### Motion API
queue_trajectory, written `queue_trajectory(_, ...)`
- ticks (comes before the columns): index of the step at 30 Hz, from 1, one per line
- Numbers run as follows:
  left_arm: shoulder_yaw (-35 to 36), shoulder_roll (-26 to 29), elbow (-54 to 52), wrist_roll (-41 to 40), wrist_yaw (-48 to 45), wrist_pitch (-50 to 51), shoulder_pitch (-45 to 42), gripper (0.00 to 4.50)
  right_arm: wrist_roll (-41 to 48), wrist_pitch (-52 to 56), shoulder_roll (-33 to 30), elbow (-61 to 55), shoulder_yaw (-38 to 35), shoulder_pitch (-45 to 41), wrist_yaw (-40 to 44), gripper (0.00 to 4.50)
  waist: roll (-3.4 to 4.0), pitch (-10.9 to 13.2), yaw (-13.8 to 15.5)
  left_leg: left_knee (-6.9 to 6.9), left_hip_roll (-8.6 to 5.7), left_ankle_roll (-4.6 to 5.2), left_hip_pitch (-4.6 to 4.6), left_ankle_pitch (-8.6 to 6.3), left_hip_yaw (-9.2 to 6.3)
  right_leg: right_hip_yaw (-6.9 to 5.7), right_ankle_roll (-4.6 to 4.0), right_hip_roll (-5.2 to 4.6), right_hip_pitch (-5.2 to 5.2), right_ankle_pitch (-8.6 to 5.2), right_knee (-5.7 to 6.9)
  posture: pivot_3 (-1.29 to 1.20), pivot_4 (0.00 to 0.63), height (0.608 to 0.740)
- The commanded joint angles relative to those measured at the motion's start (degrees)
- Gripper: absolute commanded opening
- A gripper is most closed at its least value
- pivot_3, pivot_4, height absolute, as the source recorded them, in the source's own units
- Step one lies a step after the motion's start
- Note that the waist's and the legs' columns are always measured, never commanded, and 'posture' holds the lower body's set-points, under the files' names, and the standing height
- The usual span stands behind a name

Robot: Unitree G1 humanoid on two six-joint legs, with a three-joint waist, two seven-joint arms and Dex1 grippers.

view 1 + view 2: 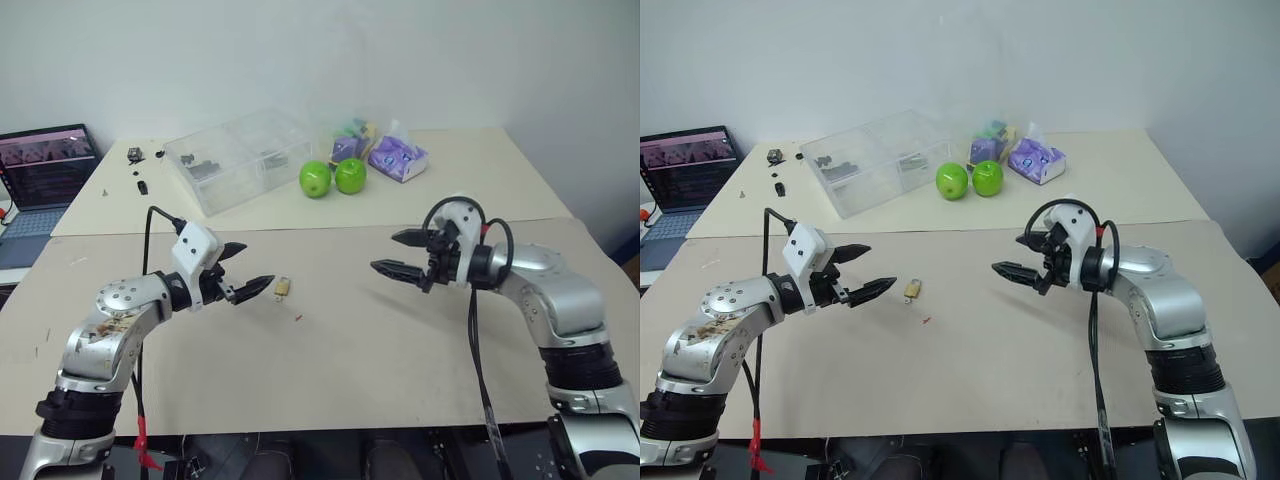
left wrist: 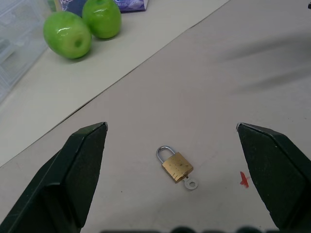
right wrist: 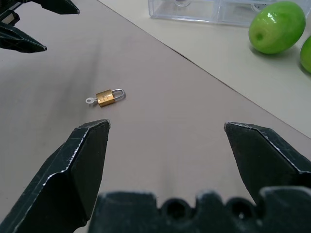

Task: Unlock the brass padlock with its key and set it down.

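Robot test lab or office workroom, plain white wall (image 1: 300, 50), beige tables (image 1: 400, 340), open laptop (image 1: 45, 170) left of a clear plastic parts box (image 1: 235, 160)

Beige tables (image 1: 400, 330) against white wall (image 1: 320, 50)

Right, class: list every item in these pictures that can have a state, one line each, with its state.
Small brass padlock with silvery shackle: shackle closed, key inserted, lying flat on the table, untouched.
Left gripper: open, empty.
Right gripper: open, empty.
Clear plastic compartment box: lid closed.
Laptop: open, screen lit.
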Motion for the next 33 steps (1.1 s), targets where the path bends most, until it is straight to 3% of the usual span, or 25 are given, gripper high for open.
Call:
queue_trajectory(1, 1.90, 1.95, 0.77, 0.26, -1.39, -1.97, -0.47, 4.50, 0.30, -0.67, 0.08, -1.41, 0.77, -0.46, 0.43, 4.49, 0.00, 0.00, 0.03, 0.00, 0.00, 0.00, 0.00, 0.00, 0.00, 0.00, 0.00, 0.00, 0.00, 0.00, 0.00, 0.00, 0.150, 0.740)
queue_trajectory(5, 10.51, 1.27, 8.47, -0.69, 4.66, -1.11, -1.72, 4.50, -2.45, -2.20, 2.57, 1.82, 5.48, -3.30, 0.77, 4.49, 0.00, 0.00, -0.52, -0.01, 0.10, 0.02, 0.09, -0.01, 0.01, 0.03, -0.01, 0.10, -0.01, 0.00, 0.02, 0.00, 0.150, 0.740)
queue_trajectory(10, 14.97, 0.73, 13.02, 2.39, 12.69, -1.12, -1.16, 4.50, -3.20, -2.30, 5.78, 2.77, 9.60, -5.68, 1.74, 4.49, 0.00, 0.01, -0.28, 0.00, 0.29, 0.04, 0.06, -0.02, 0.00, 0.01, -0.01, 0.30, -0.07, 0.01, 0.04, 0.00, 0.150, 0.740)
queue_trajectory(14, 16.27, 0.46, 11.68, 1.45, 13.09, -1.49, 0.86, 4.50, -4.34, -3.01, 8.13, 3.76, 12.82, -7.18, 2.62, 4.49, -0.12, 0.02, -0.18, 0.00, 0.45, 0.00, 0.00, -0.04, -0.02, 0.03, -0.03, 0.34, -0.21, 0.03, 0.07, 0.00, 0.150, 0.740)
queue_trajectory(23, 8.08, -1.86, 4.16, 0.13, 7.34, -0.95, 5.03, 4.50, -7.04, -4.84, 8.97, 6.28, 13.18, -8.50, 2.40, 4.49, -0.07, -0.01, 0.27, -0.03, 0.52, -0.15, -0.08, -0.13, 0.03, 0.11, -0.18, 0.34, -0.36, 0.11, 0.07, 0.00, 0.150, 0.740)
queue_trajectory(33, -1.10, -15.06, 5.07, 3.05, 17.40, 4.34, 2.49, 4.50, -8.79, -3.96, 3.85, 3.40, 7.39, -4.61, -2.00, 4.49, -0.09, -0.08, 0.14, 0.01, 0.66, -0.14, -0.05, -0.13, 0.15, 0.20, -0.26, 0.64, -0.32, 0.17, 0.05, 0.00, 0.150, 0.740)
